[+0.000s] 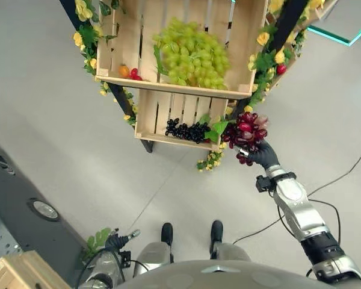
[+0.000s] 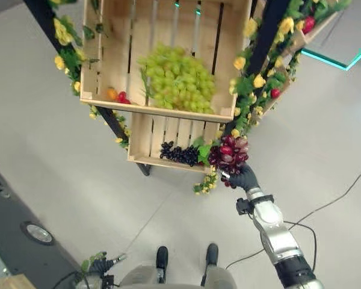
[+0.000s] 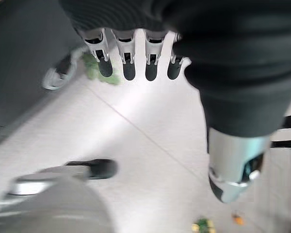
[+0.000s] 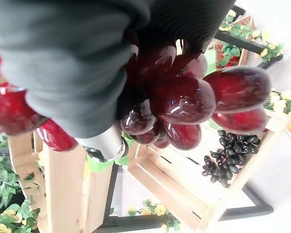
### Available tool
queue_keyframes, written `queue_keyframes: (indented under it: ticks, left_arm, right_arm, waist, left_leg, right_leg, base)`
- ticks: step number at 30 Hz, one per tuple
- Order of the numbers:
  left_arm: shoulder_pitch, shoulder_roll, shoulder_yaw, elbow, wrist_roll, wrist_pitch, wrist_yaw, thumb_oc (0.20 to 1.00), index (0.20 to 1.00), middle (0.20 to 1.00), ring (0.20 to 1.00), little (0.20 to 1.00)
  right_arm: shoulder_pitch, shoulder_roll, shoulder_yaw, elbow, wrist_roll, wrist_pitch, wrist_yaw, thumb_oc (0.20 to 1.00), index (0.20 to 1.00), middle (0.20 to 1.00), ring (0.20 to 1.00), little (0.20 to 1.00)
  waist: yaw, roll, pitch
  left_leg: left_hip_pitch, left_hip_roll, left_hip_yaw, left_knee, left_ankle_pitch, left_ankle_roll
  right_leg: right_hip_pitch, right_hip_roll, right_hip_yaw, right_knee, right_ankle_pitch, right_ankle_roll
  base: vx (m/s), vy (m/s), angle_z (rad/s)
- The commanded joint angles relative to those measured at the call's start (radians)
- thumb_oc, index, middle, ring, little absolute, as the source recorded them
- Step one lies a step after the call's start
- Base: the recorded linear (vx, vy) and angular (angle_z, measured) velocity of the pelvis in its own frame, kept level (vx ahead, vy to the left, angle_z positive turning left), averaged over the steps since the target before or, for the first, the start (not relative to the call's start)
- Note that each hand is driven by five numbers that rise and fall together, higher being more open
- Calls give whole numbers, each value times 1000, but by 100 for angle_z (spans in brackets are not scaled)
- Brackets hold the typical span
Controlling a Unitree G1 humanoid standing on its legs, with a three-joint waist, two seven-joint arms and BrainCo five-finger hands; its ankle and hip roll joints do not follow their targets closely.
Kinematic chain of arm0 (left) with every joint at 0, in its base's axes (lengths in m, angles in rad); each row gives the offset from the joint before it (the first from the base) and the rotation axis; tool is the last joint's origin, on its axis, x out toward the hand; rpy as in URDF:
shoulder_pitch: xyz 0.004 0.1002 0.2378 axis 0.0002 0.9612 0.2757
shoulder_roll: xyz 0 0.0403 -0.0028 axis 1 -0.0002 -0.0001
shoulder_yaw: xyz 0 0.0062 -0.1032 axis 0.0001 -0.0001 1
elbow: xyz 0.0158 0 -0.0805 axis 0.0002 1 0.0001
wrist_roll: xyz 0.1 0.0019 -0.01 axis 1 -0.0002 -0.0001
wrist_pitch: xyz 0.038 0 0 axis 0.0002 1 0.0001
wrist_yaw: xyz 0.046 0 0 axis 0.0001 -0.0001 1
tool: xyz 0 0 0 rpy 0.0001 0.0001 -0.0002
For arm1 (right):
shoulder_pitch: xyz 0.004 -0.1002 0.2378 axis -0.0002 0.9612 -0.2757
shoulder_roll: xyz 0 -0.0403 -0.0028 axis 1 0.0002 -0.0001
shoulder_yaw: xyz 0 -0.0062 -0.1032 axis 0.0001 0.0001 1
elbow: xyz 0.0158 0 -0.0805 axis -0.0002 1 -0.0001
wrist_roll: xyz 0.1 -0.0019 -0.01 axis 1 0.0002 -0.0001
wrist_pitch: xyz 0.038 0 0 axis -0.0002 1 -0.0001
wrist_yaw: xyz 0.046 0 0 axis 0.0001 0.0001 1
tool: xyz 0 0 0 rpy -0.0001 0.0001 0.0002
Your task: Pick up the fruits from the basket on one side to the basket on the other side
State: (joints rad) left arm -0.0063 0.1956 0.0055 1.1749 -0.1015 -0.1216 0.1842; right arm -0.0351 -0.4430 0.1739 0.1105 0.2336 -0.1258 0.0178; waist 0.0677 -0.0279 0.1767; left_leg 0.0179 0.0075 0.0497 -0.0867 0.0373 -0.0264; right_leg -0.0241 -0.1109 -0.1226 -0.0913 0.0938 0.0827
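My right hand (image 1: pixel 263 155) is shut on a bunch of red grapes (image 1: pixel 246 129), held up just off the right end of the lower wooden crate (image 1: pixel 147 117). In the right wrist view the red grapes (image 4: pixel 184 102) bulge out past the hand's dark cover. A small bunch of black grapes (image 1: pixel 186 130) lies in that lower crate. The upper crate (image 1: pixel 126 42) holds a big bunch of green grapes (image 1: pixel 192 54) and a few small orange and red fruits (image 1: pixel 129 72) in its front left corner. My left hand (image 1: pixel 117 241) hangs low at the lower left, fingers (image 3: pixel 128 63) straight and holding nothing.
The crates sit on a black-framed stand trimmed with yellow flowers and green leaves (image 1: pixel 265 54). A dark platform (image 1: pixel 24 205) and a pale wooden box (image 1: pixel 18 271) are at the lower left. Grey floor surrounds the stand.
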Motion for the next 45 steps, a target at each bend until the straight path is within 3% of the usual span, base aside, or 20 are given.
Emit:
queue_keyframes:
  ticks: [1,19,32,45]
  left_arm:
    - [-9,1,-12,80,20,3,3,1000,1000,1000,1000,1000]
    - [21,-4,-2,93,54,23,-16,1000,1000,1000,1000,1000]
    - [29,0,-1,92,60,33,-24,1000,1000,1000,1000,1000]
    - [40,9,-57,82,57,52,-34,1000,1000,1000,1000,1000]
  right_arm:
    - [-29,-23,-43,-110,11,-65,-2,200,200,200,200,200]
    - [63,-58,-138,-339,85,-79,43,200,200,200,200,200]
    - [41,-93,-179,-401,114,-76,40,200,200,200,200,200]
    - [-224,-202,-73,-325,127,-36,-2,200,200,200,200,200]
  waist:
    - [7,-8,-66]
    - [-12,-31,-99]
    - [-9,-45,-110]
    - [34,-60,-114]
  left_leg:
    - [-39,15,-24,10,-21,-16]
    - [-1,21,-23,1,-39,-19]
    - [-5,24,-22,-1,-42,-20]
    - [-4,21,-31,-1,-45,-18]
  right_leg:
    - [14,-9,-17,4,-44,67]
    - [45,-10,-12,4,-58,69]
    - [38,-8,-11,4,-60,71]
    - [45,-10,-21,4,-61,70]
  base:
    - [45,52,-1]
    - [24,6,-1]
    - [0,0,0]
    - [0,0,0]
